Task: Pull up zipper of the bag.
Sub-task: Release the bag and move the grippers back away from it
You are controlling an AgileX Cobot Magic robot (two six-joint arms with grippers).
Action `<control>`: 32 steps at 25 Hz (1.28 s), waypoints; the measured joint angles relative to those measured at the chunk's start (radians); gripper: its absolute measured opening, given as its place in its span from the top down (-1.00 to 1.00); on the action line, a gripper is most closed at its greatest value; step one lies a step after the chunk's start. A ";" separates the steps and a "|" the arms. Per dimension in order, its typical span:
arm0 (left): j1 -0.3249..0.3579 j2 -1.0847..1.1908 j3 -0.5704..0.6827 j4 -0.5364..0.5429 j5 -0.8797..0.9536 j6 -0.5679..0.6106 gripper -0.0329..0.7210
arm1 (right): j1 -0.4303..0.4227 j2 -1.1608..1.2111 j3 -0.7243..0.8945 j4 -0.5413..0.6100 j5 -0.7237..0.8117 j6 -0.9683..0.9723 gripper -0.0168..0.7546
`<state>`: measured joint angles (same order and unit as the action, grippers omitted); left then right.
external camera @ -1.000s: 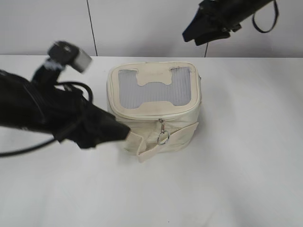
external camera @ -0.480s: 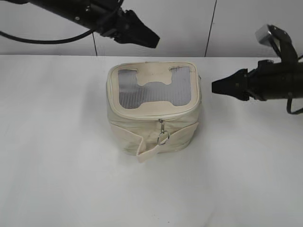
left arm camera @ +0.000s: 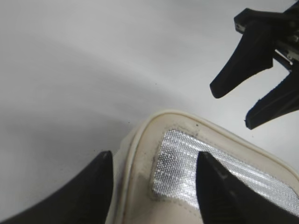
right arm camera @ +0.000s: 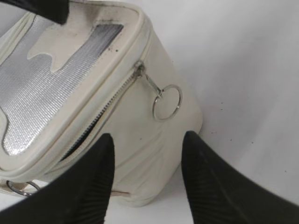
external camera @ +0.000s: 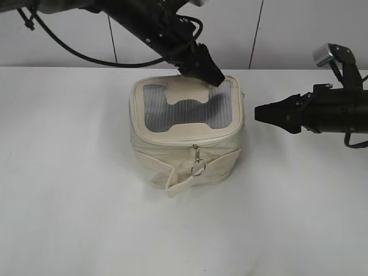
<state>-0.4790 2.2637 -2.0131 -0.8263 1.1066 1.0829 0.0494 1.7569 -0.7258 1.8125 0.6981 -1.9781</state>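
The cream bag (external camera: 187,144) stands mid-table, grey mesh top with the cream H patch facing up. The zipper (external camera: 190,141) runs round its top rim. One silver ring pull (external camera: 198,167) hangs on the front face. My left gripper (external camera: 210,75) is open over the bag's far right top corner, which lies between its fingers in the left wrist view (left arm camera: 154,156). My right gripper (external camera: 260,112) is open, just right of the bag, apart from it. In the right wrist view (right arm camera: 147,139) a second ring pull (right arm camera: 167,102) hangs ahead, and the zipper track (right arm camera: 105,112) gapes dark.
A white table (external camera: 75,218) carries the bag. A white panelled wall (external camera: 276,29) rises behind it. The loose cream strap band (external camera: 178,181) sticks out at the bag's front bottom. The right gripper's fingers (left arm camera: 233,70) show at the top right of the left wrist view.
The left arm has left the bag's front left, swung over the back and come down onto the far right top corner. The right arm has come down from the back to the bag's right side.
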 joint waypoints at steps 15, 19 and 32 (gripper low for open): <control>-0.029 0.036 -0.010 0.120 -0.072 -0.063 0.77 | 0.000 0.111 -0.031 0.009 0.031 -0.055 -0.03; -0.029 0.036 -0.010 0.121 -0.072 -0.065 0.79 | 0.000 0.140 -0.072 0.010 0.031 -0.067 -0.03; -0.029 0.036 -0.011 0.124 -0.072 -0.066 0.80 | 0.091 0.184 -0.134 0.013 -0.069 -0.119 -0.03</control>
<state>-0.5080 2.3001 -2.0242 -0.7019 1.0343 1.0167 0.1407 1.9409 -0.8602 1.8259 0.6290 -2.0970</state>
